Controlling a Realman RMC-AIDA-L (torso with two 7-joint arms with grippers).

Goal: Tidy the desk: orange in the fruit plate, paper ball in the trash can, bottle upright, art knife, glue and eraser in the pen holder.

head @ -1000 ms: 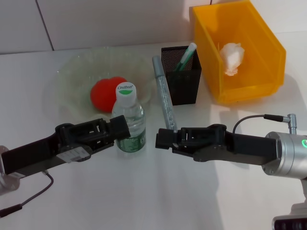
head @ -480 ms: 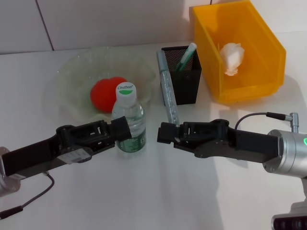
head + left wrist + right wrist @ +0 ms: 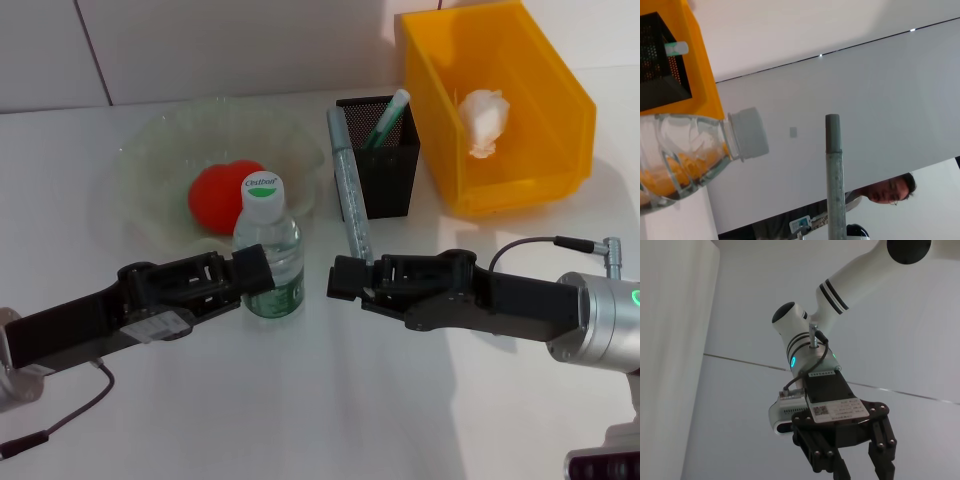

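White worktop carrying it all. Sitting in the fruit plate: the orange. Lying in the trash can: the paper ball. Poking from the pen holder: a green-capped stick. Standing upright: the bottle, left claw beside it. Right claw gripping the silver art knife, raised on end. Showing only in the left wrist view: a person's face.

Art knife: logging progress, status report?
Right gripper holds art knife upright beside pen holder. Left gripper at upright bottle. Glue already in holder.
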